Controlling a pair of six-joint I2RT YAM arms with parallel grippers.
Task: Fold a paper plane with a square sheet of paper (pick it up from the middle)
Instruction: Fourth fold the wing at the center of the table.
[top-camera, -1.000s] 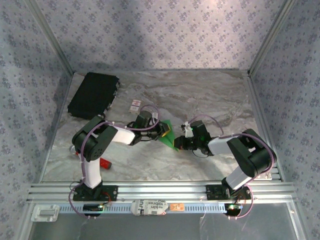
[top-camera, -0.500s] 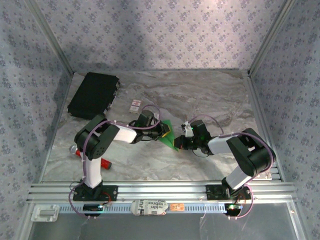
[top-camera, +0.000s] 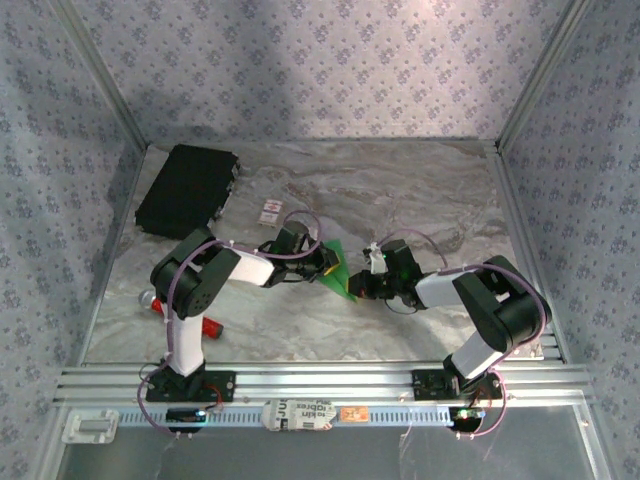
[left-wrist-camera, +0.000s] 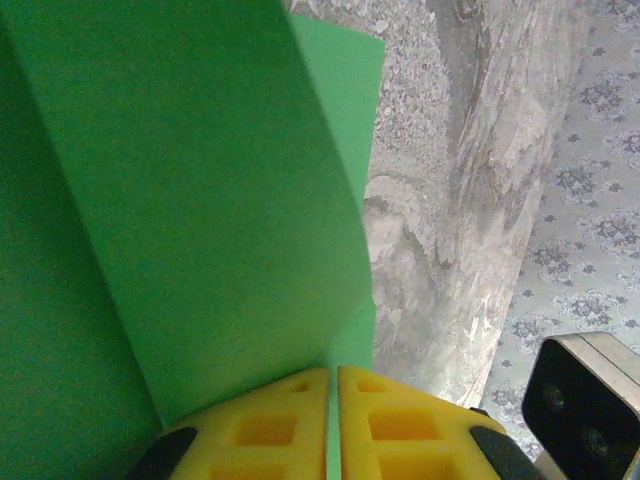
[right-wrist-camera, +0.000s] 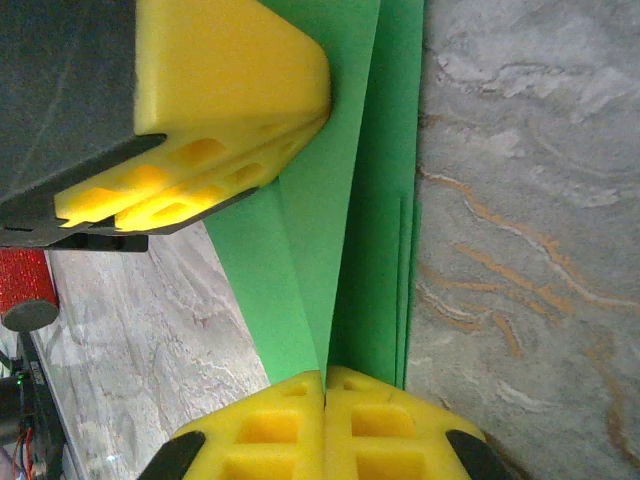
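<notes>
Judging from its look, the thin bright green square sheet of paper (top-camera: 343, 272) should handle as light and limp. It probably bends under its own weight, creases at a touch, and would tear or crumple if the two arms pulled against each other.

It is held partly folded just above the grey marbled desk (top-camera: 420, 190), to the right of the flat black rectangular case (top-camera: 187, 188) and nearer the arm bases than it. The left pincer (left-wrist-camera: 332, 380), on the paper's case side, has its yellow pads slightly apart with green paper showing between them, and a curved flap rises across its camera. The right pincer (right-wrist-camera: 325, 380), on the side away from the case, is closed on the layered edge where a crease runs.

The best hold looks to be on the folded edges near the middle, with light, matched tension.

Harder to make out are how many folds there are and whether the layers line up. From above, both arms cover much of the sheet's outline.
</notes>
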